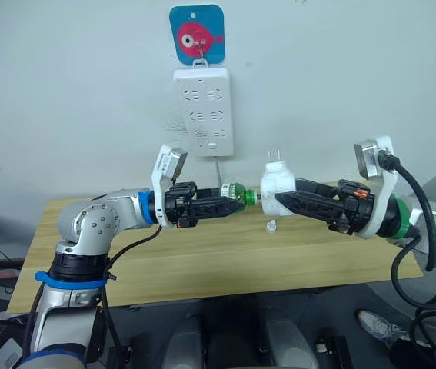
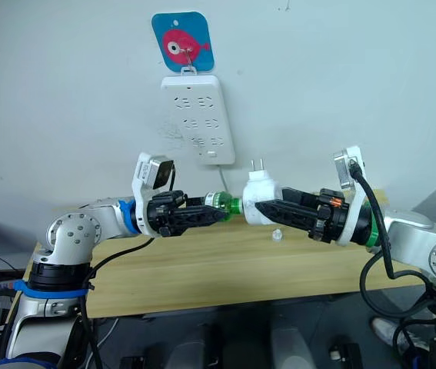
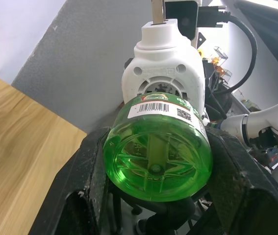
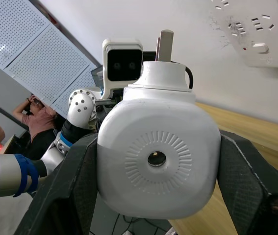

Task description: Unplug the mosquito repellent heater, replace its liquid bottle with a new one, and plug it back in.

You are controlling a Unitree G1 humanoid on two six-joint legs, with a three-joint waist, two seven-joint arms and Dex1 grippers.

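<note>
My right claw [image 1: 283, 201] is clenched on the mosquito repellent heater [image 1: 277, 188], holding it in the air above the desk [image 1: 202, 257] with its two prongs pointing up. My left claw [image 1: 233, 201] grips a green bottle [image 1: 235, 194] by its body, the neck aimed straight at the heater's underside, where the two meet. In the left wrist view the bottle [image 3: 157, 155] sits just in front of the heater's round socket [image 3: 162, 90], seemingly lined up with it. I cannot tell whether this is the old bottle coming out or the new one going in, nor how far the thread is engaged.

Risks, as I judge them: if the two arms are slightly out of line, the neck may jam in the socket or cross-thread. Squeezing the thin plastic harder to turn it could deform the bottle or let it slip round in my fingers without turning. If the neck comes free suddenly, liquid could spill, or the bottle could drop onto the desk. A small clear item [image 1: 270, 226] lies on the desk right beneath the heater; I cannot make out what it is. The power strip [image 1: 203, 111] on the wall hangs behind, well apart from both claws.

The bottle carries a label with a barcode and a strip of coloured print near its shoulder; the writing is too small to read. I see no brand name on the heater.
</note>
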